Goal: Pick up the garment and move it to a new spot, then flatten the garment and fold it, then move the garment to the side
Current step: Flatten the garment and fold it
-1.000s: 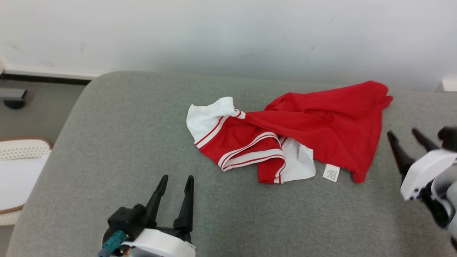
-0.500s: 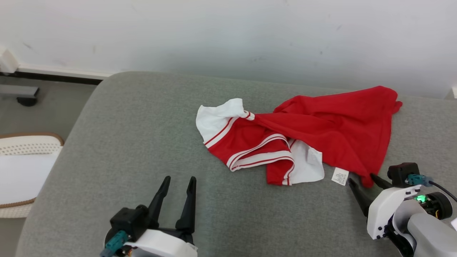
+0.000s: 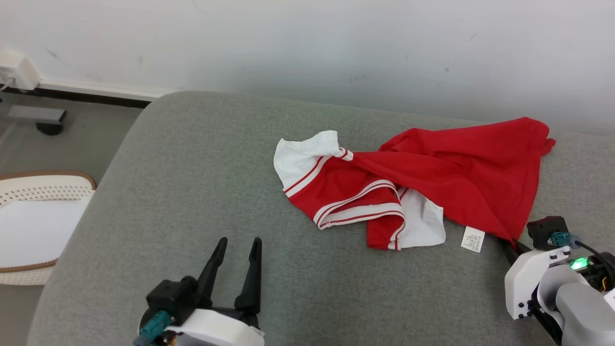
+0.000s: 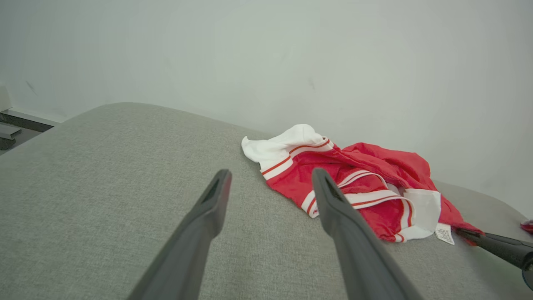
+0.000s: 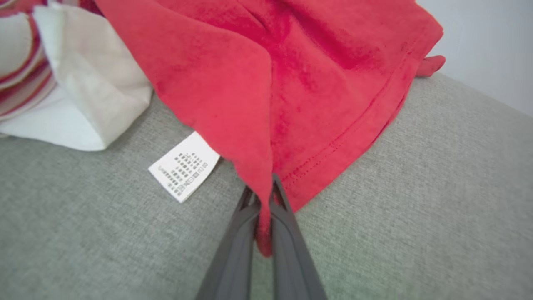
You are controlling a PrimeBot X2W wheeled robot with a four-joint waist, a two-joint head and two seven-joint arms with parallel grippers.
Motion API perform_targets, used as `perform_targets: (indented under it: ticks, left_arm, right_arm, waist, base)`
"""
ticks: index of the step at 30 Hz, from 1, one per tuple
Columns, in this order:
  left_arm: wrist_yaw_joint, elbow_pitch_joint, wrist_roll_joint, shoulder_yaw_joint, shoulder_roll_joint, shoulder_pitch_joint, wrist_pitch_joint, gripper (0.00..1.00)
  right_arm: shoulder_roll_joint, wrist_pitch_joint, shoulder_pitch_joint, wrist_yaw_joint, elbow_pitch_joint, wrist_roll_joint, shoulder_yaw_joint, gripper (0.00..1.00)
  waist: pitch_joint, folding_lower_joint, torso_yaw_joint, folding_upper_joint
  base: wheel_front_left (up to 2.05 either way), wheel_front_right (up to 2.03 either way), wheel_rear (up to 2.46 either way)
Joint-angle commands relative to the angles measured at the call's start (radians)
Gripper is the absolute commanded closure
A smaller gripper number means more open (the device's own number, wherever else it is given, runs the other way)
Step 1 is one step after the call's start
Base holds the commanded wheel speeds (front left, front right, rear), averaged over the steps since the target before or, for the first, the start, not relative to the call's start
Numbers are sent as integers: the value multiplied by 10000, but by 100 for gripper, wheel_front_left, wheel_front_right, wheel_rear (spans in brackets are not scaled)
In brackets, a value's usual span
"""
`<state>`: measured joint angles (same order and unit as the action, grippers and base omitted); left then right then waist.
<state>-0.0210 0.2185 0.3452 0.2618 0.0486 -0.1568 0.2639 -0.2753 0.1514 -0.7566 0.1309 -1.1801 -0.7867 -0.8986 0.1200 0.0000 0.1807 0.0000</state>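
The shirt lay crumpled on the cushion, far and right, stretched left to right. We had our right pincer clamped on its near red corner. Our left pincer was spread apart, farther off, at the cushion's front.

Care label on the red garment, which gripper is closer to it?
Right. The right gripper is shut on a red corner of the garment, right beside the care label; the left gripper is open, far off to the label's left.
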Motion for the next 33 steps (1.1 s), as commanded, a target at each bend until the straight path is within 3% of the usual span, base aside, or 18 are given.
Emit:
perform_targets:
  ticks: [1, 10, 11, 12, 13, 18, 25, 33]
  left_arm:
    - [-15, 9, 77, -2, 40, 110, -1, 0]
    - [-99, 104, -154, -115, 40, 352, -1, 0]
    - [-111, 116, -170, -82, 40, 346, -1, 0]
    - [-136, 113, -185, -63, 40, 321, -1, 0]
    - [-159, 126, -200, -5, 40, 284, -1, 0]
    - [-188, 189, -198, 135, 44, 129, -1, 0]
    - [-182, 250, -267, 37, 42, 288, 0, 0]
    - [-142, 175, -150, -1, 42, 356, -1, 0]
  right_arm:
    - [-92, 190, -104, -6, -103, 134, -13, 100]
    - [-941, 638, -78, -6, 26, 127, 227, 100]
    - [-1010, 642, -68, -6, 61, 84, 265, 91]
    - [-1034, 643, -61, -6, 140, 52, 294, 74]
    - [-1053, 604, -7, -6, 210, -28, 347, 3]
    - [-1110, 405, 179, -6, 330, -256, 478, 0]
    - [-1389, 956, 170, -6, 95, -414, 1234, 0]
    - [-763, 1126, 1394, -6, 2644, -1365, 2220, 0]
  waist:
    - [-87, 0, -128, 0]
    - [-410, 0, -1027, 0]
    - [-420, 0, -1111, 0]
    - [-414, 0, -1191, 0]
    - [-415, 0, -1238, 0]
    - [-400, 0, -1225, 0]
    - [-477, 0, -805, 0]
    - [-425, 0, -521, 0]
  base:
    - [0, 0, 0]
    - [0, 0, 0]
    - [0, 0, 0]
    - [0, 0, 0]
    - [0, 0, 0]
    - [0, 0, 0]
    - [0, 0, 0]
    - [0, 0, 0]
